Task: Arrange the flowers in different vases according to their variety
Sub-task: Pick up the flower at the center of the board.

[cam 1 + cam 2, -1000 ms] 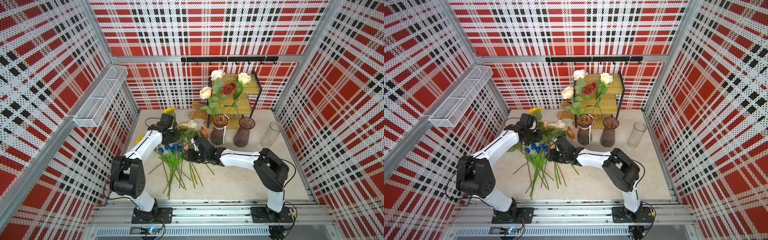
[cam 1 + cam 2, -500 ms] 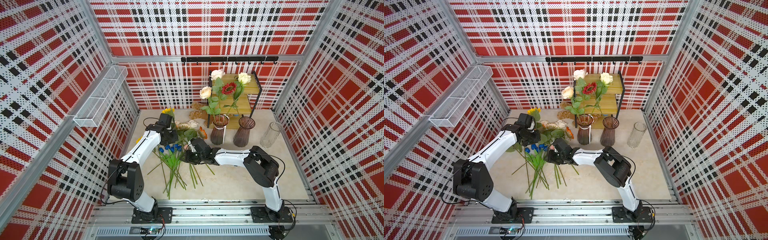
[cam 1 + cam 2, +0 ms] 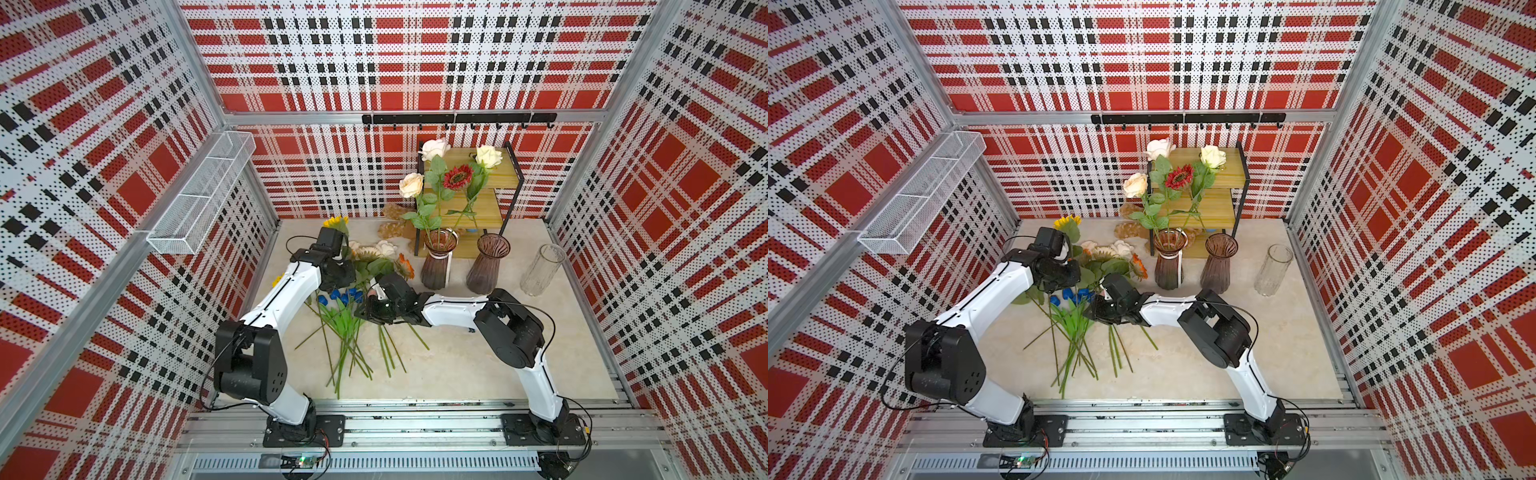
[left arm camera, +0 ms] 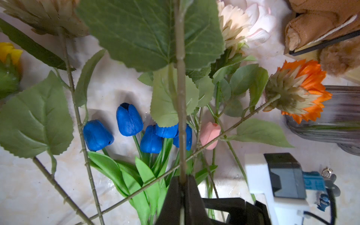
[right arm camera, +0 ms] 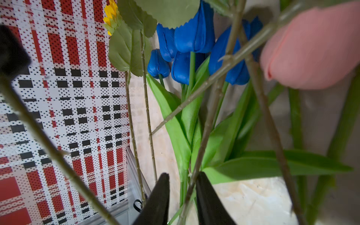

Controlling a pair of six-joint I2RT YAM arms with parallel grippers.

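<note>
Loose flowers lie in a heap on the floor: blue tulips (image 3: 336, 296) (image 4: 129, 119), one pink tulip (image 4: 210, 134) (image 5: 311, 48), an orange sunflower (image 3: 405, 266) and a yellow one (image 3: 336, 222). My left gripper (image 3: 347, 276) (image 4: 182, 178) is shut on a leafy flower stem (image 4: 180, 101) above the tulips. Low over the stems, my right gripper (image 3: 361, 311) (image 5: 183, 175) has its jaws a little apart, with a brownish stem (image 5: 206, 132) and a green tulip stem between them. Of the vases, one purple vase (image 3: 436, 262) holds cream roses (image 3: 411, 185) and a red sunflower (image 3: 457, 176). A second purple vase (image 3: 484, 266) and a clear vase (image 3: 540, 270) stand empty.
A small wooden shelf (image 3: 494, 199) stands at the back behind the vases, with brown plush things (image 3: 392, 220) beside it. A white wire basket (image 3: 199, 199) hangs on the left wall and a black hook rail (image 3: 457, 118) on the back wall.
My right gripper has slid left into the flower stems and its jaws have narrowed around them. The left gripper has stayed shut on its stem, nearly still.
</note>
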